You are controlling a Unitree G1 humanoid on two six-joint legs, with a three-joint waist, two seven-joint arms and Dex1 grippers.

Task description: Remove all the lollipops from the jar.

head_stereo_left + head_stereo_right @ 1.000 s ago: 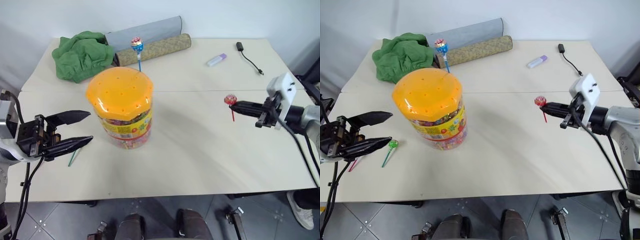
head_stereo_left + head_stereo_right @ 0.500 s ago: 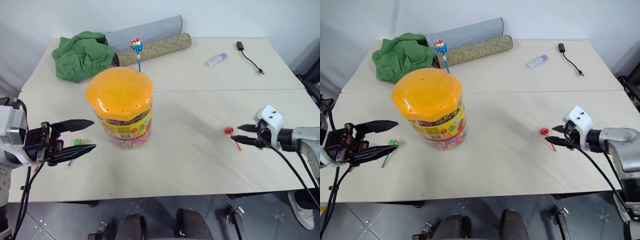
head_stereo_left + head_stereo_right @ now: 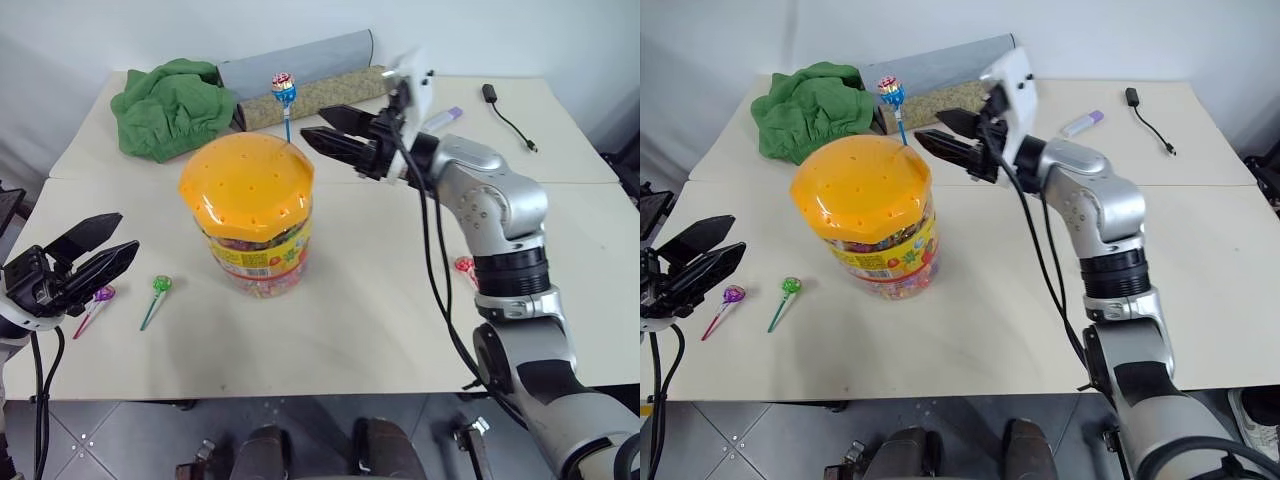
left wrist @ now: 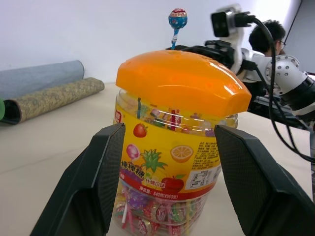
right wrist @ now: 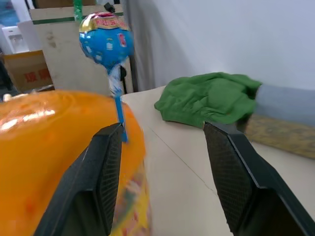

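Worktop [image 3: 400, 330]: jar [image 3: 252, 218] is being kept upright left of centre, blue lollipop [image 3: 284, 88] standing in its lid's far edge. Right tool [image 3: 322, 125], jaws apart and empty, is being aimed beside it; the thin stick should be pinched low and drawn straight up. Left tool [image 3: 95, 252] is being held open, empty, near the purple lollipop [image 3: 102, 294] and green lollipop [image 3: 161, 285] lying on the worktop.

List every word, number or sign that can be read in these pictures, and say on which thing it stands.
Jar label: Chinese characters, a white barcode panel and a number beneath; too small to read surely.
Blue lollipop wrapper: small print, blurred, unreadable.
Cardboard box in the background: red characters, blurred, unreadable.
Nothing else bears readable text.
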